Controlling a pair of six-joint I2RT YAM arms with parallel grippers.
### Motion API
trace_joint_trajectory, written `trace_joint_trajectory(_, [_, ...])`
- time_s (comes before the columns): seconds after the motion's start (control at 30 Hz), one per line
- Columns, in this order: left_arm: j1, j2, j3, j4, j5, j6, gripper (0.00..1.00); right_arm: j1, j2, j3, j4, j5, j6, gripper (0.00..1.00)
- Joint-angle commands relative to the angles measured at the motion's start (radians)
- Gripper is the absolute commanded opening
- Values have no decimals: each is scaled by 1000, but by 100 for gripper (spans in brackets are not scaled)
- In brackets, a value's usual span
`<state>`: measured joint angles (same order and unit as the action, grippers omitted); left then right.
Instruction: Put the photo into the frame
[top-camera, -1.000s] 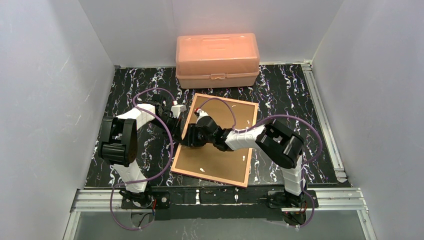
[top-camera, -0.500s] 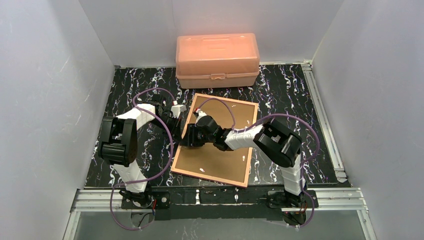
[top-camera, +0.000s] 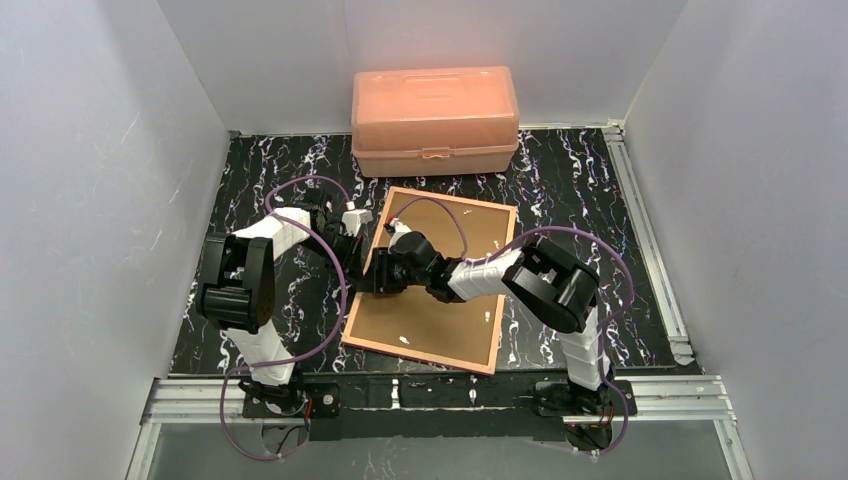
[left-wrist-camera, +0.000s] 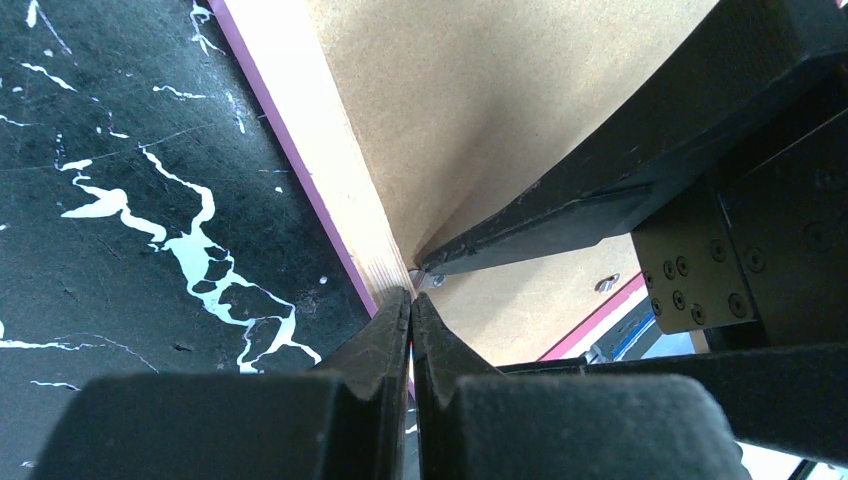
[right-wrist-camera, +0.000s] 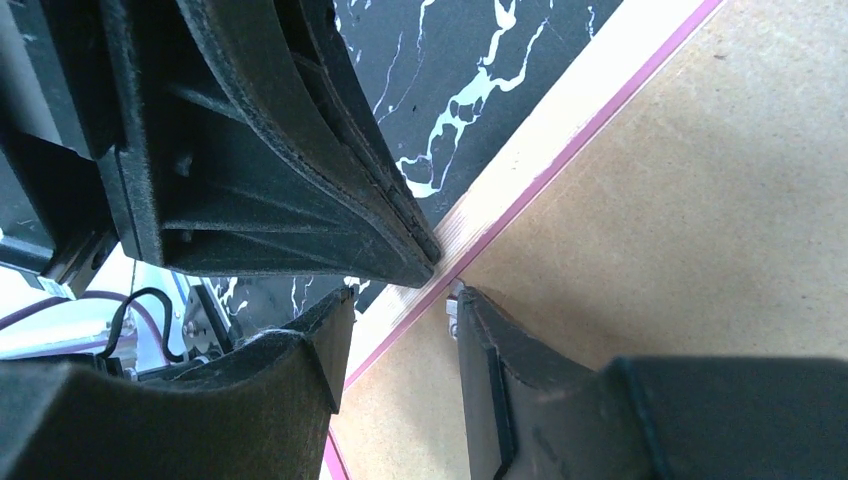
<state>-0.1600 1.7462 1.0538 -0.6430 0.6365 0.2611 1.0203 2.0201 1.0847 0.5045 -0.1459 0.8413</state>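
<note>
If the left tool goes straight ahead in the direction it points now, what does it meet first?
The frame: the shut left tool points right at its pale side rail, and the tips seem to touch it. Beyond the rail lies the brown backing board.

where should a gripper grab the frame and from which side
The frame lies flat and face down, with the backing board up. The best hold is probably its thin left border rail, taken from above. That edge is a part two fingers can span, one outside over the table and one inside on the board. The right gripper straddles that rail, jaws open.
</note>
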Motion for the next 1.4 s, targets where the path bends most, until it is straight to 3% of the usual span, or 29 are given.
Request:
trace_joint_trajectory(0.0, [4,13,-11,5,-27,18,0,8,38,20,56,-61,-3,50])
trace_joint_trajectory(0.67, [5,3,2,1,-33,12,0,-8,30,35,72,-113,0,48])
trace_joint_trajectory(1.03, [50,2,163,-2,8,-73,0,-195,-148,31,-52,-127,-112,57])
trace_joint_trajectory(1.37, [50,196,291,96,83,-201,8,-324,-70,134,-129,-121,-189,66])
